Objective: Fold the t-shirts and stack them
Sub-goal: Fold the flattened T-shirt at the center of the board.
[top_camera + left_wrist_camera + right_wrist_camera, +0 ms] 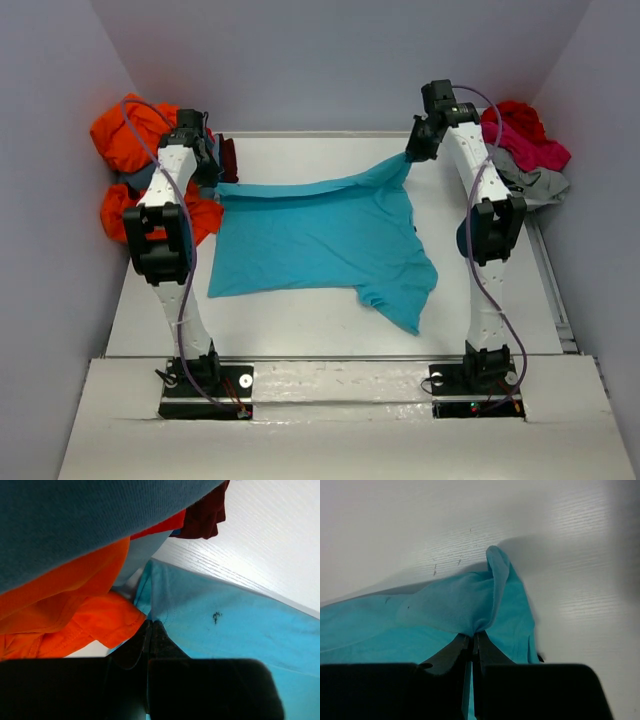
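The turquoise t-shirt (320, 240) lies spread mid-worktop (300, 340), its far edge pulled between the left tool (150, 626) and right tool (475, 636), each clamped on a far corner. Bare worktop borders its near edge. Orange t-shirts (125, 140) crowd the far left and red and grey t-shirts (525, 150) the far right.

No legible text, labels, brand names, nos. or signs in any view. Left wrist view: small dark mark (216, 617) on the turquoise t-shirt (240, 635), too small and irregular to read as a char. or logo.
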You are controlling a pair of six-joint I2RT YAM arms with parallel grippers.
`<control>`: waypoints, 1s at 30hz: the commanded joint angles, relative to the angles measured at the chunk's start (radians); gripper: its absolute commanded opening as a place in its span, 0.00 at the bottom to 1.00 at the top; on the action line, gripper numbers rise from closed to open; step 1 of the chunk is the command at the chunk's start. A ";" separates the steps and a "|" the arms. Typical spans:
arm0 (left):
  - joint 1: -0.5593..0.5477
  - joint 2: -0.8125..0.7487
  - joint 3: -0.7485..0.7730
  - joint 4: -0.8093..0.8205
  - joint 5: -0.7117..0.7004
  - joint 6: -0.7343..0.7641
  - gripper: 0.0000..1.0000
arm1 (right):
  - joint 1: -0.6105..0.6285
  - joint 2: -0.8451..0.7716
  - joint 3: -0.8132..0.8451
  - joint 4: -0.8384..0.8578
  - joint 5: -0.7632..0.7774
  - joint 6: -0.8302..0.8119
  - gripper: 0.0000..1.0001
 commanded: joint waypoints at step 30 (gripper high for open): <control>0.013 -0.066 0.038 0.002 0.020 0.009 0.06 | -0.028 -0.225 -0.085 0.048 -0.043 0.002 0.07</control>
